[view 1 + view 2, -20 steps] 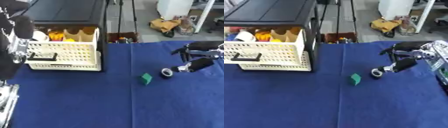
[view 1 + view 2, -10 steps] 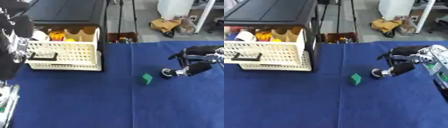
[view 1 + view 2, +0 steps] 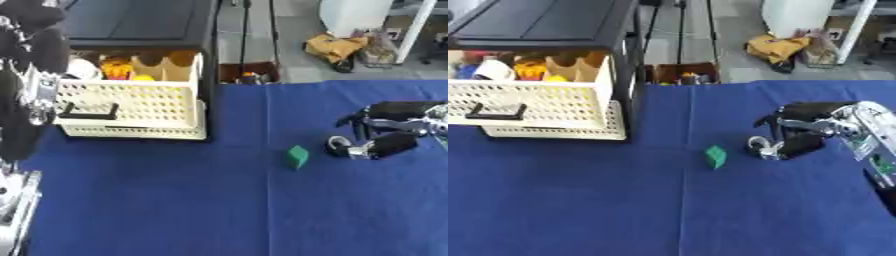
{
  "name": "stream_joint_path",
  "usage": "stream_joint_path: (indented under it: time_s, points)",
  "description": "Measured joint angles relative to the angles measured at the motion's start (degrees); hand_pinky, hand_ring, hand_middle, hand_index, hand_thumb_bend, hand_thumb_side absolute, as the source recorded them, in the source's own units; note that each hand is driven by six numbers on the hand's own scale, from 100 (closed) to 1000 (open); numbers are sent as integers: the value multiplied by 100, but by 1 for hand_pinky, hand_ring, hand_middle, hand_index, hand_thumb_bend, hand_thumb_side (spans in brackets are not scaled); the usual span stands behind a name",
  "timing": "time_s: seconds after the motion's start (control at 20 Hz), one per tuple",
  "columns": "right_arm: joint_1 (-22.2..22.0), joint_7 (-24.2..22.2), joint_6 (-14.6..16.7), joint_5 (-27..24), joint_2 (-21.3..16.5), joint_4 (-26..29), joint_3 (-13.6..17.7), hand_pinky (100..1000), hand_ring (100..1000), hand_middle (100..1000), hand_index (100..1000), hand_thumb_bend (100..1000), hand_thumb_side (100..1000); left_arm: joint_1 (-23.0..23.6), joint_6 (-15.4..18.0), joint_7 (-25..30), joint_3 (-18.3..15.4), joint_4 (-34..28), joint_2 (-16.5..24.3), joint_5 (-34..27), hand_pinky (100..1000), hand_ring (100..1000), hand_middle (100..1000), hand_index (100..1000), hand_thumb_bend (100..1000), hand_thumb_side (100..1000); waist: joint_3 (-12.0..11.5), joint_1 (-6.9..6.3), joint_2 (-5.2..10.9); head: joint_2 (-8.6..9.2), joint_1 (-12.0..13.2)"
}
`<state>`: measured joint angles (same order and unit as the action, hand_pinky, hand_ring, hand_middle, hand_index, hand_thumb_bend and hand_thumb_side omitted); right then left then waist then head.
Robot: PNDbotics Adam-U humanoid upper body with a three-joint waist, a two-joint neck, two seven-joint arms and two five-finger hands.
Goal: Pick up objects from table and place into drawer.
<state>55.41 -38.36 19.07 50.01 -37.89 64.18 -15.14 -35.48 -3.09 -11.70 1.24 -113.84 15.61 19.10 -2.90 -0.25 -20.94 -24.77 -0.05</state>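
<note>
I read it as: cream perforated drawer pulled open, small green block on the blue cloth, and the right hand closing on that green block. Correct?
Not quite. The right hand is at the small dark ring-shaped object beside it, not the green block, which lies untouched to its left on the blue cloth. The right eye view shows this. The cream perforated drawer is indeed open.

My right robot hand (image 3: 802, 131): black fingers and thumb w/ silver-grey joints, boxy black back. Behind it the forearm is a pale grey/white shell w/ small green and dark marks on the side, going to black at the near right edge. On the left, far side, my left arm (image 3: 31, 75) shows as bulky rounded black casings w/ a silver-white strip down the middle, studded w/ small dark fittings. Left robot hand partly seen.
</note>
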Motion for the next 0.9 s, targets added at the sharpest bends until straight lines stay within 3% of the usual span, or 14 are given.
stream_joint_path:
  time_s: [0.7,0.9]
  points:
    - [6,207,-15,406,131,-434,90,560,603,528,1000,353,989,25,-24,27,1,0,-49,-42,769,822,690,859,543,844,-9,-19,-34,28,-29]
    - [34,340,-70,433,155,-520,143,555,609,586,1000,326,1000,42,-29,37,1,0,-50,-44,754,821,689,854,541,845,-22,-32,-51,30,-51]
